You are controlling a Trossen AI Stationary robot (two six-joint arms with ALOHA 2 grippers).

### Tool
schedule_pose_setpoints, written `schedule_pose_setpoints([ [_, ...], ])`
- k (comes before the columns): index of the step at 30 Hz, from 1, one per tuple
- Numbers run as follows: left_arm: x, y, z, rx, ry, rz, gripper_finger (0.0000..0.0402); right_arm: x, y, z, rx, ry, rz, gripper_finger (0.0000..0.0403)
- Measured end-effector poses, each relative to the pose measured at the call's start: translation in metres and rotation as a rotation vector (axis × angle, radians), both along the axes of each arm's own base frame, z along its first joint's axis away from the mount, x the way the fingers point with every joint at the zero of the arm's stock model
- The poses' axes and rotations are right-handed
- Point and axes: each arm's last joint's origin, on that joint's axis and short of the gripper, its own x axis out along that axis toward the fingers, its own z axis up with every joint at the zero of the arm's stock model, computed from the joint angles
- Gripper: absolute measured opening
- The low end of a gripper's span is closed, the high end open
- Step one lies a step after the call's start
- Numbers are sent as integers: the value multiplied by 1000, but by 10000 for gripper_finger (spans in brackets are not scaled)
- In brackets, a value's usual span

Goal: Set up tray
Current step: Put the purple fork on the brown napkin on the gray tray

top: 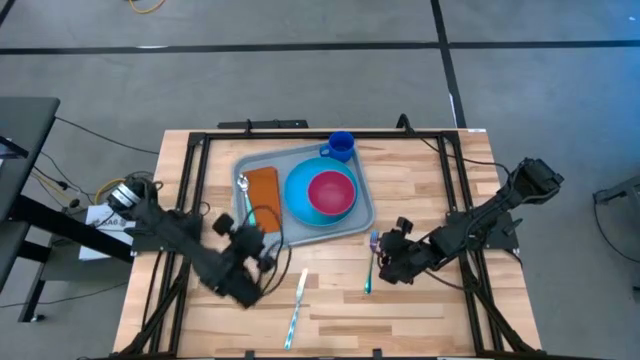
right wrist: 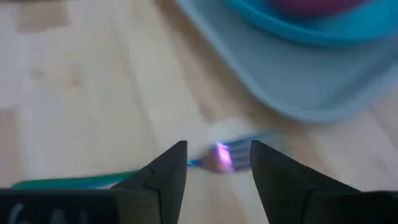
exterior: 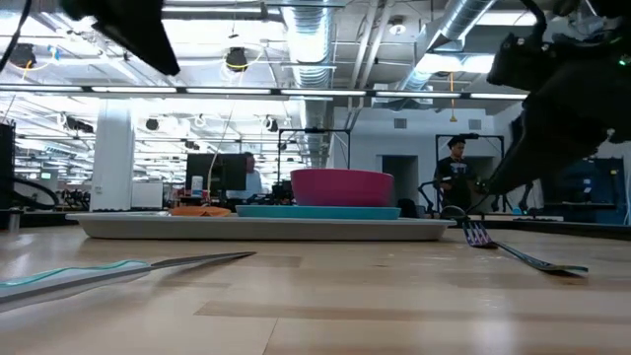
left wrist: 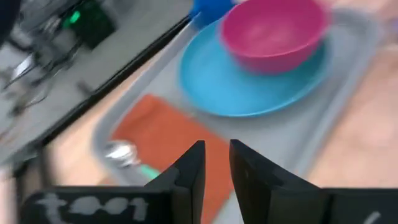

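The light grey-blue tray (top: pixel 366 212) lies on the table's far middle. On it rest a rust-brown napkin (top: pixel 263 190), a spoon (top: pixel 244 190) along the napkin's left edge, and a blue plate (top: pixel 297 196) carrying a pink bowl (top: pixel 332 192). A blue cup (top: pixel 341 145) stands at the tray's far right corner. A knife (top: pixel 298 305) and a teal-handled fork (top: pixel 371 268) lie flat on the wood. My left gripper (left wrist: pixel 216 163) hovers over the tray's near left corner, narrowly open and empty. My right gripper (right wrist: pixel 217 155) is open above the fork's head (right wrist: pixel 222 157).
A black frame (top: pixel 195 150) borders the table's left, far and right sides. Bare wood (top: pixel 420 320) stretches along the near edge, right of the knife. In the low view, people (exterior: pixel 455 173) stand in the room far behind the table.
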Motion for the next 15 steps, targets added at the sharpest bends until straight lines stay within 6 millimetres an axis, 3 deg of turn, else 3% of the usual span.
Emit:
schedule_pose_setpoints([
  [3, -9, -16, -22, 30, -108, -79, 64, -4, -3, -10, 17, 1, 34, 173],
  [8, -13, -24, -45, -12, -315, -79, 64, -13, -15, -24, 35, 28, -61, 172],
  [15, 3, -30, -53, -2, -399, -147, 64, -20, -37, -38, 7, 92, -112, 171],
])
